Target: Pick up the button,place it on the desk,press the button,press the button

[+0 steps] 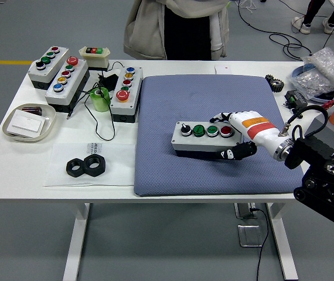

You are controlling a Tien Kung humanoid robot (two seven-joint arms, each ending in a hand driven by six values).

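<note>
The right hand (237, 133), in from 3 o'clock, has its fingers clamped on the button box (206, 138), mid-mat (161, 111). Judged best: set it flat, release gently without nudging it.

You are looking at a white tabletop (173, 193) carrying a blue-grey mat (161, 146), three button boxes (67, 79) at far left, a tray (7, 130) and two black nuts (87, 166).
</note>
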